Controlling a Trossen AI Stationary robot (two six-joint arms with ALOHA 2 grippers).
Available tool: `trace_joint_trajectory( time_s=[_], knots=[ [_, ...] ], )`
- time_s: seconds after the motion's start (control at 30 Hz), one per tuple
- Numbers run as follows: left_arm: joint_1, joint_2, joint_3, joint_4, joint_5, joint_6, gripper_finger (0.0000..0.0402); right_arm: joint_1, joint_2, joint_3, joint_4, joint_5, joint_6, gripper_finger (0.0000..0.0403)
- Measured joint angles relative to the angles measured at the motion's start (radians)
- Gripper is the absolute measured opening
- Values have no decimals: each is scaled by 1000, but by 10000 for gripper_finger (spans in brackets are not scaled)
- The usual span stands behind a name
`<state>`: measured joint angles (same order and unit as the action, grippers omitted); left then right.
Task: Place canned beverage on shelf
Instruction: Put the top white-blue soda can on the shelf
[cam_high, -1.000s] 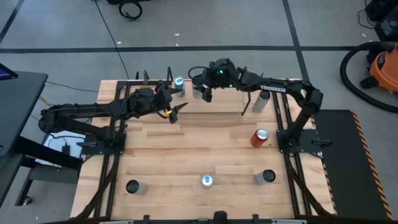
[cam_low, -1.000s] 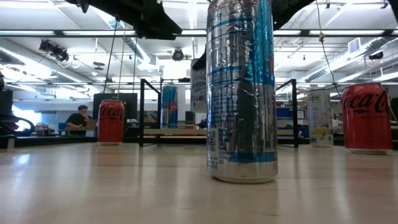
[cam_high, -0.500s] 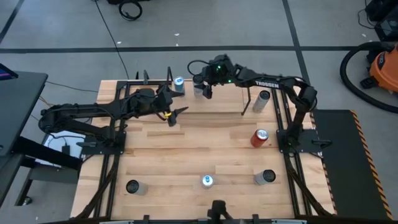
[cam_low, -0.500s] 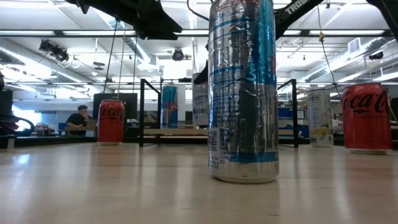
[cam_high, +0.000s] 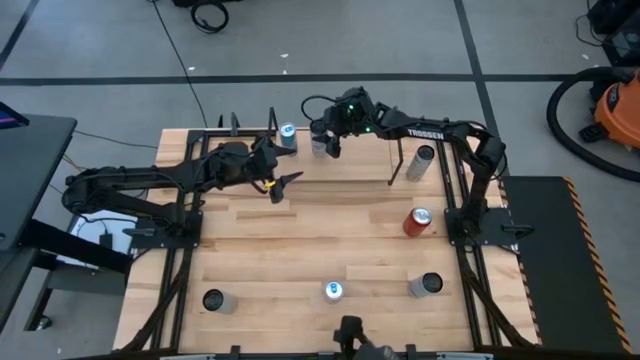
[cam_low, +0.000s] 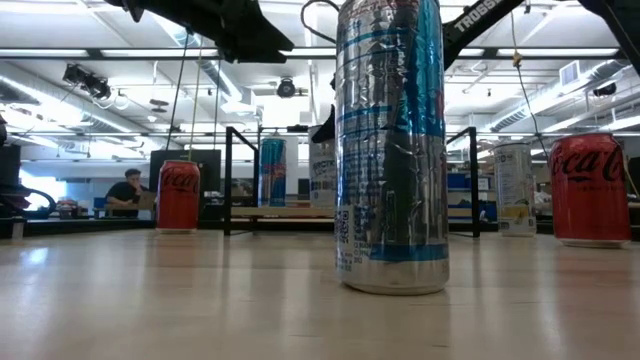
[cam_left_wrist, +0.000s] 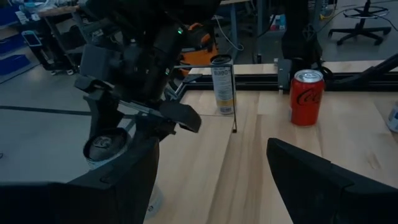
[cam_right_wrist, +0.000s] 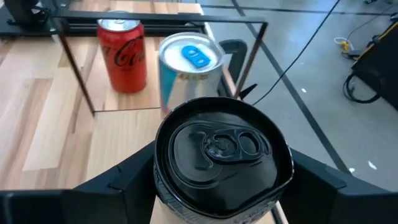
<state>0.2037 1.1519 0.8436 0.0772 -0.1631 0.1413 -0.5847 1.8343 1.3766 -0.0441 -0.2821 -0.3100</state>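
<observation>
Near edge of the table (cam_high: 300, 250): three cans stand in a row, well apart. They are a dark-topped can (cam_high: 213, 300), a slim blue-topped can (cam_high: 333, 290) and a second dark-topped can (cam_high: 428, 284). All are upright and untouched.

Mid table: a red can (cam_high: 417, 221) on the right side, with a silver can (cam_high: 424, 158) beyond it. Both are clear of the arms.

Left pincer (cam_high: 283, 182): hovers just in front of the shelf with its fingers spread wide, holding nothing. It is waiting.

Far edge: the shelf (cam_low: 290, 212), a pale plank between thin black rods. Contents:
- One blue-lidded can (cam_right_wrist: 189, 71), upright.
- The task can (cam_right_wrist: 221, 155) just beside it, pinched on both sides by the right pincer (cam_high: 322, 148). Its pull tab is intact, so it is sealed.

The task can is at the shelf. From these angles I cannot confirm that its base sits flat on the plank rather than hanging just above it.

Risks from here, as judgement:
- If the fingers part while the base is off the plank or tilted, the can may drop, rock and topple.
- The gap to the blue-lidded can is small. A finger swinging outward, or a sideways drag on withdrawal, could knock that neighbour over.
- The black rods stand close by, so a careless retreat could snag the frame and shake both cans.
- The left pincer is near the shelf front, so the arms could clash if both move.
</observation>
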Motion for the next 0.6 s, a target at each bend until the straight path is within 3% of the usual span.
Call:
trace_joint_trajectory(
  time_s=[0.6],
  knots=[
    [0, 0, 0, 0, 0, 1, 299, -7, -1, 0, -19, -23, -6, 305]
  ],
)
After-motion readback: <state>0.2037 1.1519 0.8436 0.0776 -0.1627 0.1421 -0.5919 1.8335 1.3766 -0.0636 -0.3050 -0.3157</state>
